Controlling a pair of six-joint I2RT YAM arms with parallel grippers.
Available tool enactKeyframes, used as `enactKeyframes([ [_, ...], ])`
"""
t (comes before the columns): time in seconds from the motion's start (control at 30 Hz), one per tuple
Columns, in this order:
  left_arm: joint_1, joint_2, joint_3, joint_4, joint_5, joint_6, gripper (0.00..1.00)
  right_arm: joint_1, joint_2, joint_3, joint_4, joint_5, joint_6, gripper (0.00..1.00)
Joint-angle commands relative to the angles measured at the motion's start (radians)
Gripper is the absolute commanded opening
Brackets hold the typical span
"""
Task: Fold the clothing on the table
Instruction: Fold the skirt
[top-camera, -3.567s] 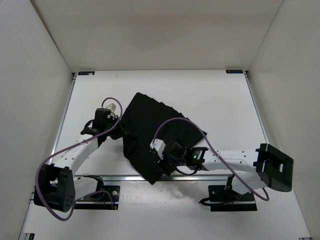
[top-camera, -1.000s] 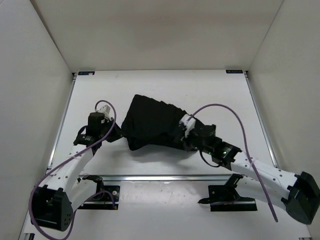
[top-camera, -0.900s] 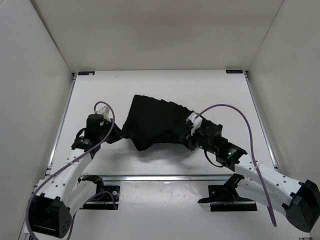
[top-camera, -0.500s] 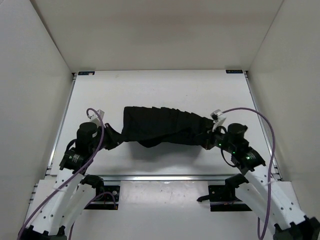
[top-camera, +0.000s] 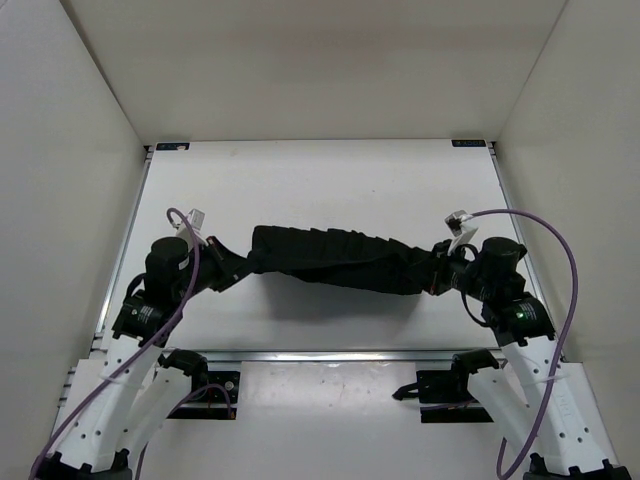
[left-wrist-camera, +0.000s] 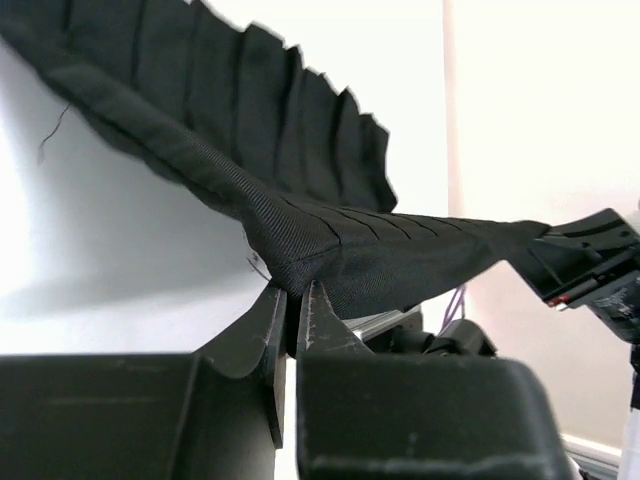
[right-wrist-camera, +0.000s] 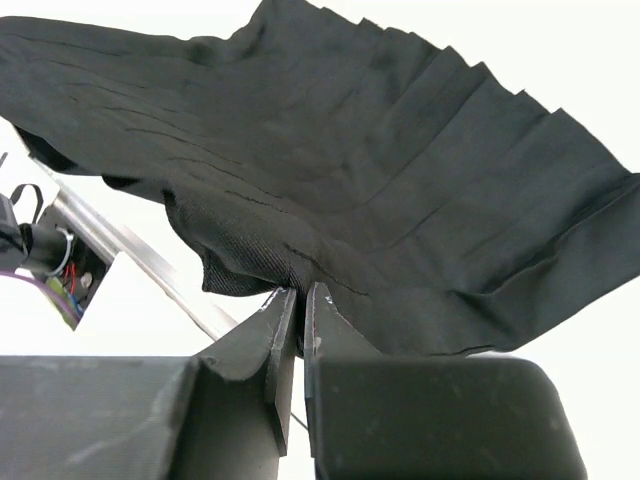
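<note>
Plain white enclosure walls (top-camera: 300, 70), soft light.

Robotics lab cell, white enclosure walls (top-camera: 70, 150), railed white table (top-camera: 330, 190), two bolted arms (top-camera: 535, 390)

We are counting one piece of clothing (top-camera: 340, 262), black and pleated, and one white counter (top-camera: 330, 180). We are seeing two arms, the left arm (top-camera: 110, 400) and the right arm (top-camera: 540, 385). Each is carrying one pair of fingers, the left fingers (left-wrist-camera: 272, 335) and the right fingers (right-wrist-camera: 278, 335), so we are counting four fingers in all. We are finding two purple cables, the left cable (top-camera: 192, 270) and the right cable (top-camera: 572, 270), and two black base plates at the near edge, the left base plate (top-camera: 205, 386) and the right base plate (top-camera: 455, 386).
</note>
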Motion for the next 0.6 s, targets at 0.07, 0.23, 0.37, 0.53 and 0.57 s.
enactKeyframes([
  [0.07, 0.007, 0.075, 0.013, 0.134, 0.014, -0.002, 0.0, -0.022, 0.061, 0.055, -0.02, 0.058, 0.005, 0.0],
  [0.23, 0.004, 0.283, 0.039, 0.315, -0.008, 0.027, 0.0, -0.123, 0.131, 0.009, 0.033, 0.093, 0.099, 0.0],
  [0.37, 0.012, 0.493, 0.13, 0.395, -0.023, 0.078, 0.0, -0.163, 0.192, -0.015, 0.093, 0.101, 0.156, 0.0],
  [0.53, 0.024, 0.742, 0.254, 0.46, -0.038, 0.115, 0.0, -0.186, 0.298, -0.029, 0.208, 0.116, 0.22, 0.0],
  [0.57, 0.038, 0.771, 0.283, 0.463, -0.038, 0.116, 0.0, -0.215, 0.325, -0.032, 0.222, 0.122, 0.225, 0.0],
])
